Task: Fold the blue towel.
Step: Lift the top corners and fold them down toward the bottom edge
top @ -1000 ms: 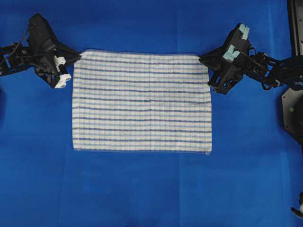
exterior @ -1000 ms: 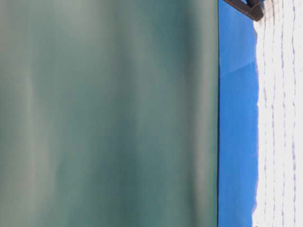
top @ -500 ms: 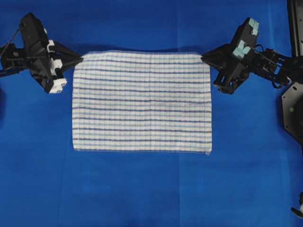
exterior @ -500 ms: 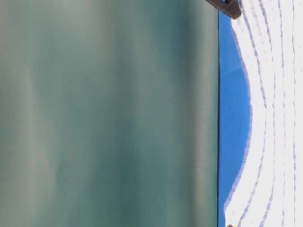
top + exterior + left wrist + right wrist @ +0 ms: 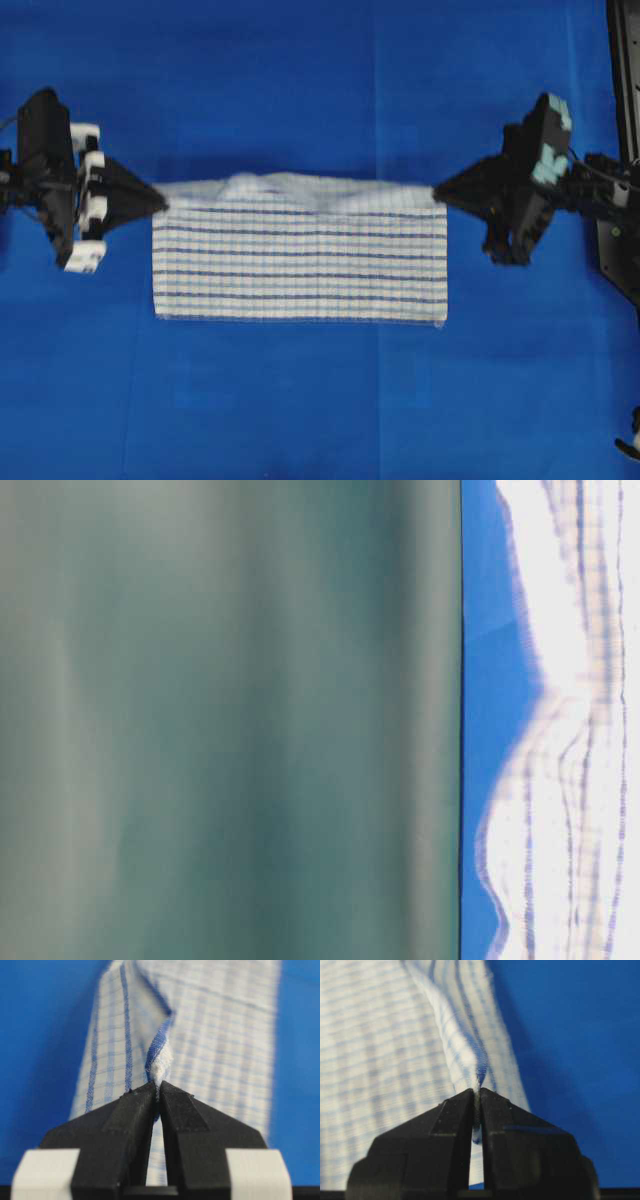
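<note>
The white towel with blue stripes (image 5: 300,265) lies in the middle of the blue-covered table (image 5: 300,400), its near part flat while its far edge is raised off the surface and sags a little between the two arms. The left end effector (image 5: 158,200) is clamped tight on the towel's far left corner, its black fingers (image 5: 132,1115) pinching a bunched tip of cloth. The right end effector (image 5: 440,191) is likewise closed on the far right corner.
</note>
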